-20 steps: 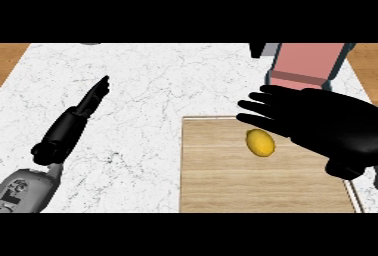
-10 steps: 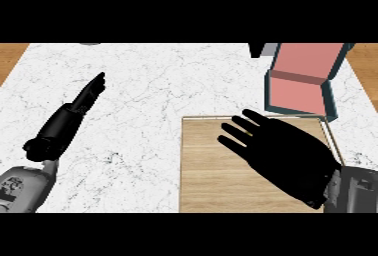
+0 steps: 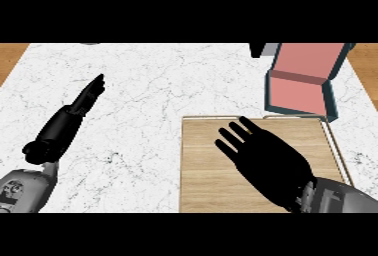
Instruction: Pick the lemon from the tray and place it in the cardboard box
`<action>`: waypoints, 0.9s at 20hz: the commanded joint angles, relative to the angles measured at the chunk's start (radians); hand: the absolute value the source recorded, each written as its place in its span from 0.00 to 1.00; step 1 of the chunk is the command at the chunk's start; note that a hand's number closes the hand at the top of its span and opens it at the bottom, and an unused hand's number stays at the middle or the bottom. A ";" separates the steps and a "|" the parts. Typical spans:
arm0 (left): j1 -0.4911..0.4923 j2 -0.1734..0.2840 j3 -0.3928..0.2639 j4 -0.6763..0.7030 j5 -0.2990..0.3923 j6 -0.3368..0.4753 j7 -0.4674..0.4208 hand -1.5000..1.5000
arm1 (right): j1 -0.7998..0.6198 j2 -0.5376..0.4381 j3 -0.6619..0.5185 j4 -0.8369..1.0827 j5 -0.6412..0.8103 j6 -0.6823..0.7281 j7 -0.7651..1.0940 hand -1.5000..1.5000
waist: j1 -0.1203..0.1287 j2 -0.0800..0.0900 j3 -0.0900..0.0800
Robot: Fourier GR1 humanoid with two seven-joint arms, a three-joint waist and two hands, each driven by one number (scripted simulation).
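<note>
Right hand [image 3: 267, 161] flat over tray [image 3: 201, 176], fingers straight and spread, holding nothing visible. Lemon not in view, probably hidden beneath palm on tray. Judgement: lemon light, firm, rounded, waxy skin prone to roll; best taken across middle, thumb opposite fingers. Left hand [image 3: 83, 100] rests open on counter [image 3: 162, 85], well apart. Count: one tray, one cardboard box [image 3: 303, 82], two hands, no lemon showing.
</note>
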 commanded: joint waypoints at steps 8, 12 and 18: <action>-0.010 -0.055 0.068 0.002 -0.044 -0.058 0.012 0.50 | 0.024 0.064 -0.002 0.102 0.209 -0.029 -0.116 0.00 | 0.000 0.000 0.000; 0.000 -0.080 0.056 0.010 -0.078 -0.046 0.013 0.50 | 0.092 -0.041 -0.009 0.183 0.286 -0.198 -0.208 0.00 | -0.001 0.001 0.000; 0.045 -0.074 0.102 -0.007 -0.092 -0.100 -0.024 0.50 | 0.094 0.062 -0.036 0.264 0.361 -0.193 -0.241 0.00 | 0.001 0.000 0.000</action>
